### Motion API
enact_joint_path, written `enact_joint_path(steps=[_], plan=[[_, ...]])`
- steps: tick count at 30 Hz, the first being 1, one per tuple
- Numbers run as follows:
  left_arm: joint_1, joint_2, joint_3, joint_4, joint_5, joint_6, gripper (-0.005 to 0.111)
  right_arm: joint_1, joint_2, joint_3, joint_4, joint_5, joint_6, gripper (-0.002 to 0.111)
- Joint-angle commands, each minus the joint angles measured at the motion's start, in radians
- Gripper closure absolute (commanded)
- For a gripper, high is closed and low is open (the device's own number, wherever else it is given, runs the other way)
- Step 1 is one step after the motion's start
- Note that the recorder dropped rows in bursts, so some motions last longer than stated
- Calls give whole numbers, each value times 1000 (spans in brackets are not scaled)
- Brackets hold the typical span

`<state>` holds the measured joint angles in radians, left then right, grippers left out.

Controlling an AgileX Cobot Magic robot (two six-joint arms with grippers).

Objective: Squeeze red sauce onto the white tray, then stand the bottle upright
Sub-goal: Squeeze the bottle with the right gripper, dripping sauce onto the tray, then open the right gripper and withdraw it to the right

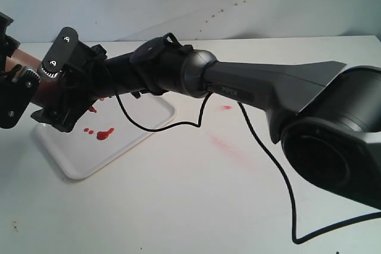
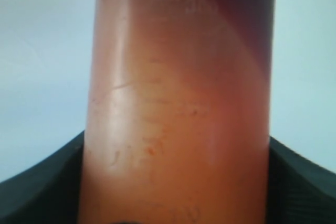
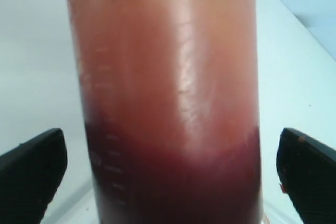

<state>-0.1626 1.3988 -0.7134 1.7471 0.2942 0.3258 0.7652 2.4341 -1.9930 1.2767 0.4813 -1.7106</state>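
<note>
We find the left tool (image 2: 176, 187) clamped on the bottle (image 2: 178, 103). The right tool (image 3: 170, 174) stands open around it

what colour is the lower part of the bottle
Dark red, while the upper part of the bottle is a paler orange. It shows best in the right wrist view.

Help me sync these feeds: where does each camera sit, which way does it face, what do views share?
Exterior: off the arms, looking down at the white tray and red sauce; right arm reaches leftward.
Left wrist: on the left arm, facing the bottle close up; dark fingers at its sides.
Right wrist: on the right arm, facing the bottle; fingers stand apart from it.
Shared: all three show the bottle.
</note>
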Motion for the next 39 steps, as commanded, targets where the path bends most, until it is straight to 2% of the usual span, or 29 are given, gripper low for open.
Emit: enact_joint_path(steps=[1, 4, 10, 20, 25, 29, 31, 34, 39], plan=[[-4, -16, -13, -3, 9, -30, 107, -1, -45, 3, -284, 31, 231, 3], [-4, -16, -13, -3, 9, -30, 107, -7, -69, 3, -417, 98, 352, 3], [-4, -16, -13, -3, 9, -30, 107, -68, -129, 3, -439, 272, 519, 3], [-4, -16, -13, -3, 9, -30, 107, -158, -161, 3, -566, 740, 722, 3], [-4, -16, -13, -3, 9, -30, 107, -158, -161, 3, -873, 740, 971, 4], [-4, -16, -13, -3, 3, -32, 107, -161, -161, 3, -1016, 740, 1171, 11], [-4, -16, -13, -3, -7, -32, 107, -161, -161, 3, -1040, 740, 1274, 20], [-4, -16, -13, -3, -20, -32, 107, -161, -161, 3, -1039, 740, 1301, 39], [-4, -16, -13, -3, -36, -34, 107, -159, -161, 3, -953, 740, 1304, 96]])
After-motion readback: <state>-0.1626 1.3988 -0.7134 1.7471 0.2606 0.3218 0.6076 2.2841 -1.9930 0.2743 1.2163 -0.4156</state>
